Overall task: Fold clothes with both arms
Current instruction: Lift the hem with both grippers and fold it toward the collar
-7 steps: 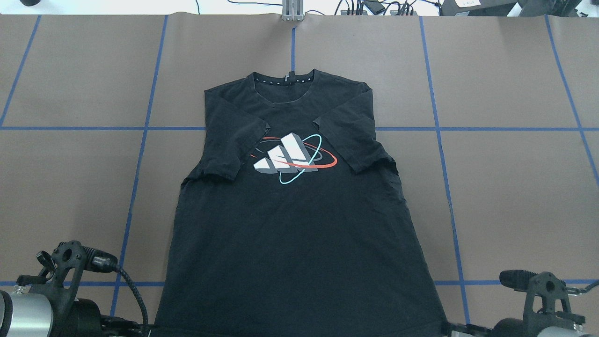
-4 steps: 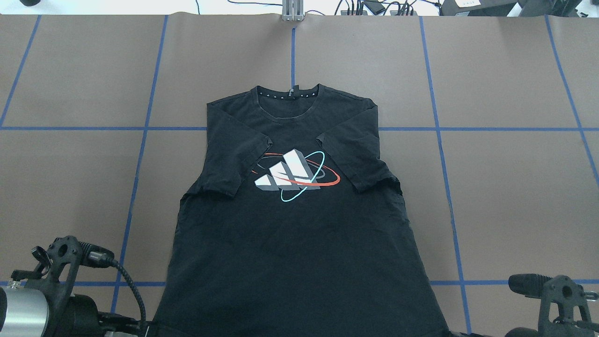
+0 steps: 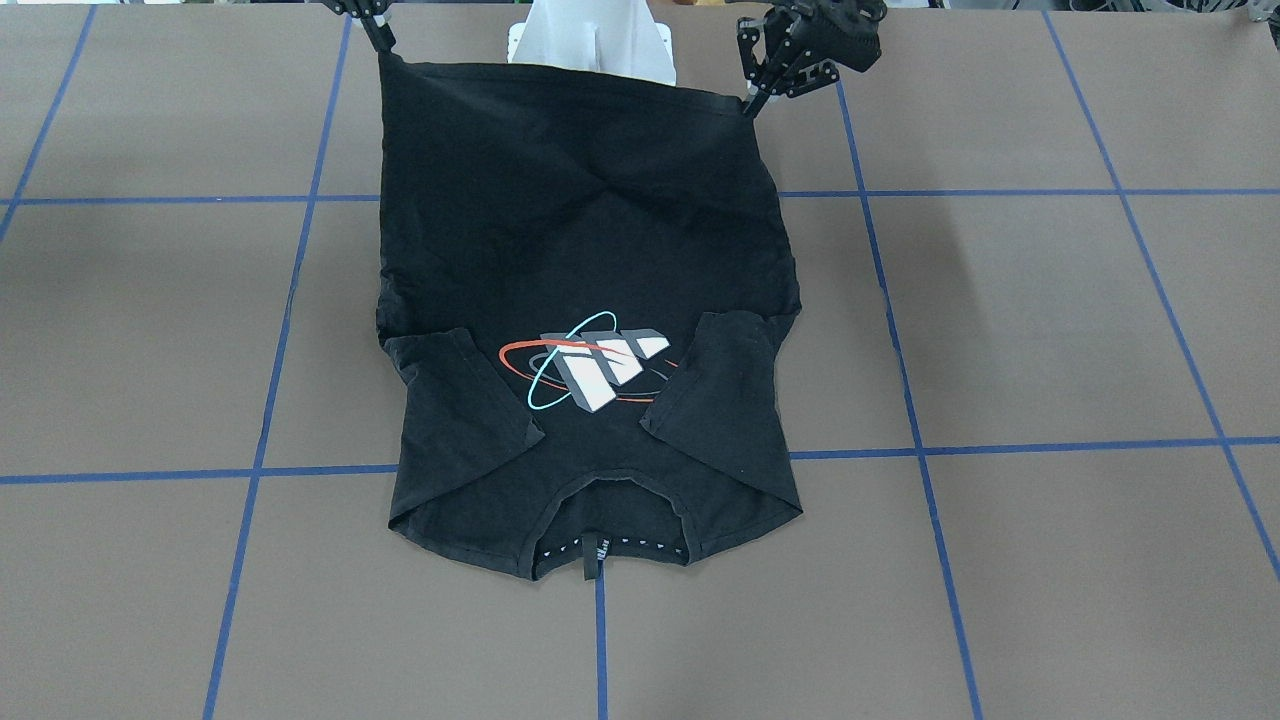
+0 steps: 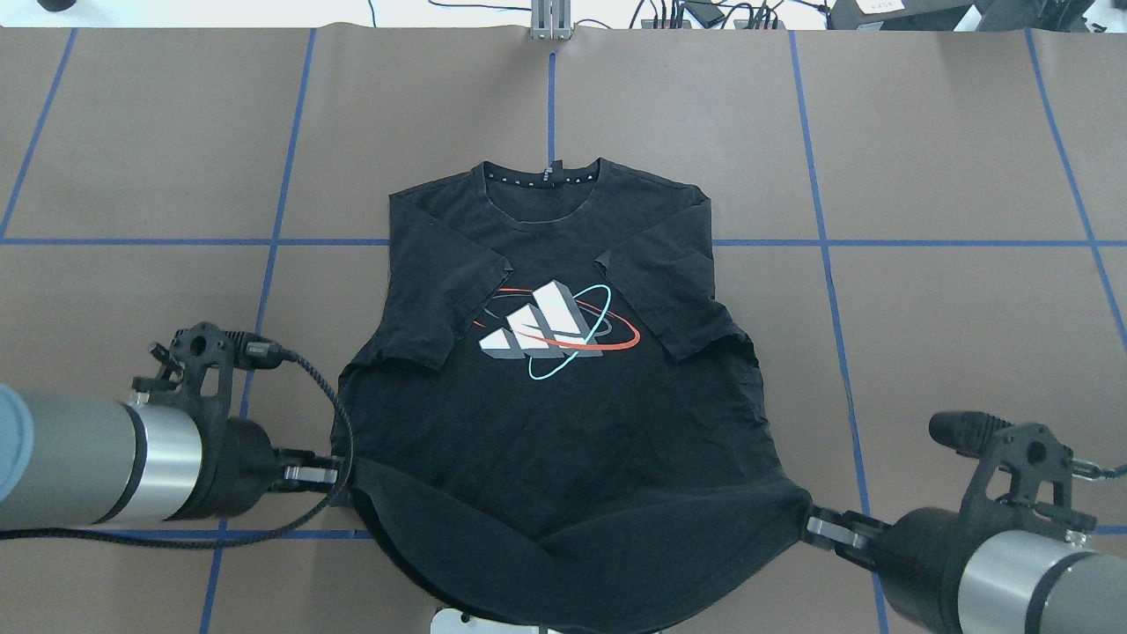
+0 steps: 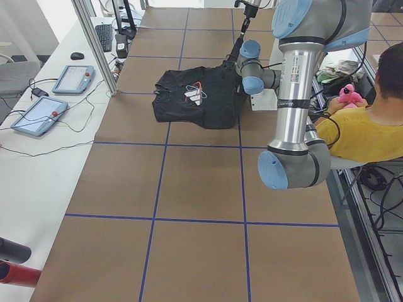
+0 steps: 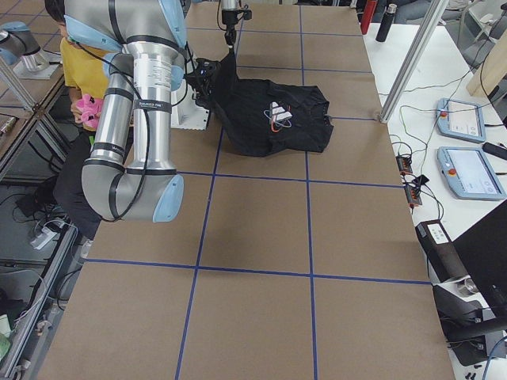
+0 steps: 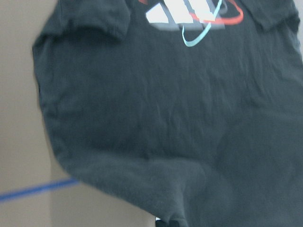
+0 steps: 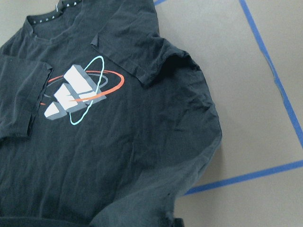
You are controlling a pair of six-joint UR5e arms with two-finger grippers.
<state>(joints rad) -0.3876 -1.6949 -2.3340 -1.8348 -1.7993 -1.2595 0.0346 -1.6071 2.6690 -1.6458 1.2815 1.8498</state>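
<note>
The black T-shirt (image 4: 546,423) lies face up on the brown table, collar (image 4: 546,176) at the far side, both sleeves folded in beside the white-grey block graphic (image 4: 550,330). My left gripper (image 4: 330,475) is shut on the near left hem corner. My right gripper (image 4: 814,527) is shut on the near right hem corner. Both hold the hem lifted off the table, and it sags between them. In the front-facing view the left gripper (image 3: 750,105) and right gripper (image 3: 380,40) hold the stretched hem (image 3: 560,80). Both wrist views show the shirt (image 7: 165,118) (image 8: 94,142) below.
Blue tape lines (image 4: 273,242) grid the brown table. The white pedestal base (image 3: 590,45) stands just behind the lifted hem. A metal post (image 4: 550,18) and cables sit at the far edge. A person in yellow (image 5: 365,119) sits beside the robot.
The shirt first slid a little toward the robot. Both arms have since come farther forward, lifting the near hem off the table and carrying it toward the collar.
</note>
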